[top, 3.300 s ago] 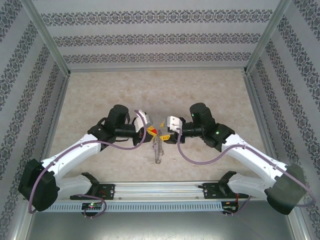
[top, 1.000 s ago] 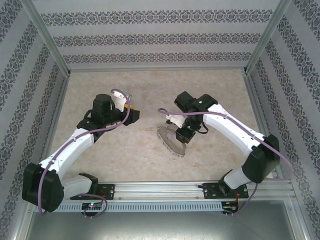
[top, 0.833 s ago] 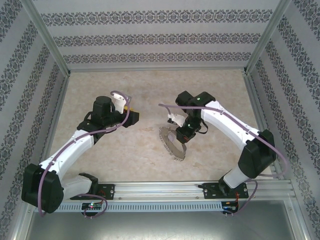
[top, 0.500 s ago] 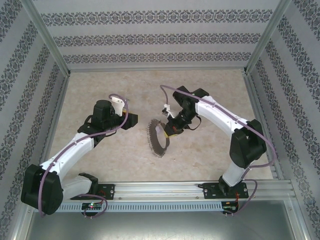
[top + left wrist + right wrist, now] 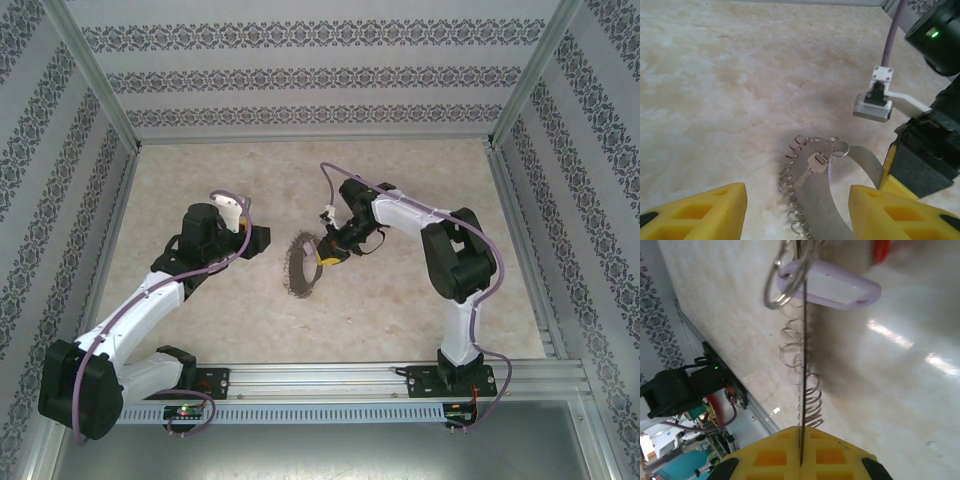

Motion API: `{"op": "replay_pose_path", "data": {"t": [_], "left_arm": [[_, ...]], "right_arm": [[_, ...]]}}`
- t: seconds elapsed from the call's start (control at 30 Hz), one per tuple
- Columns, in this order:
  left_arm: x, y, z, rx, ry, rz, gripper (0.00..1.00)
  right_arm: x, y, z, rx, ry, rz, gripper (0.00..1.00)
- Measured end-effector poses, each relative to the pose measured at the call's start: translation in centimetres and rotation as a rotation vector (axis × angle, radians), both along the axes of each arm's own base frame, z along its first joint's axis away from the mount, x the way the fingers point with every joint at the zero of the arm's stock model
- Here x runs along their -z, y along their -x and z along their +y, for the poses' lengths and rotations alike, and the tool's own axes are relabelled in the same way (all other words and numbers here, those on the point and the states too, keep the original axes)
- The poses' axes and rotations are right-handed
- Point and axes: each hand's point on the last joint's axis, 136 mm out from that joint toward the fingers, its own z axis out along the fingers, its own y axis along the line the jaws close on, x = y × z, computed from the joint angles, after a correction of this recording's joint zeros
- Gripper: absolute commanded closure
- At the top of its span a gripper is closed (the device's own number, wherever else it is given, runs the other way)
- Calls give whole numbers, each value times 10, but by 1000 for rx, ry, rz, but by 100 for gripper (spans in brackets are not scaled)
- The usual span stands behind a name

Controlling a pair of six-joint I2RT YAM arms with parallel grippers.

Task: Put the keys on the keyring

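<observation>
While the right claw [image 5: 801,442] is pinching the keyring [image 5: 297,268] between its pads, the left claw [image 5: 797,202] is hovering open with the keyring just ahead.

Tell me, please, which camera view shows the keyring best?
The left wrist view: the keyring lies open to it, its band, small loops and one key distinct. In the right wrist view the keyring is edge-on, a thin line; in the top external view the keyring is small.
</observation>
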Motion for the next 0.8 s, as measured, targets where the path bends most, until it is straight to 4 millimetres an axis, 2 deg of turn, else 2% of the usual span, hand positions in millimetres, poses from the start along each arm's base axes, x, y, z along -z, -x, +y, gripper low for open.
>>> {"op": "replay_pose_path", "data": {"t": [0.13,0.3,0.47,0.53,0.57,0.6,0.63,0.77,0.8], "left_arm": [[-3,1,3,-16,-6,-10,42],[-1,2,6,-29,-14,-11,42],[5,3,10,-46,-27,-1,33],[6,2,12,-55,-33,-1,23],[6,1,13,-62,-37,-3,15],[6,1,14,-66,-40,-4,3],[6,1,15,-72,-41,-4,0],[5,1,26,-113,-55,0,0],[3,1,30,-126,-62,0,0]], "right_arm": [[14,-2,-10,28,-8,38,99],[29,-1,-30,69,3,68,77],[46,2,-60,126,54,89,65],[43,0,-68,149,57,74,61],[38,-1,-71,159,53,59,60],[33,-4,-74,168,46,42,60],[28,-6,-76,175,42,23,60],[-7,-14,-85,191,41,-123,59],[-20,-16,-88,194,46,-180,51]]}}
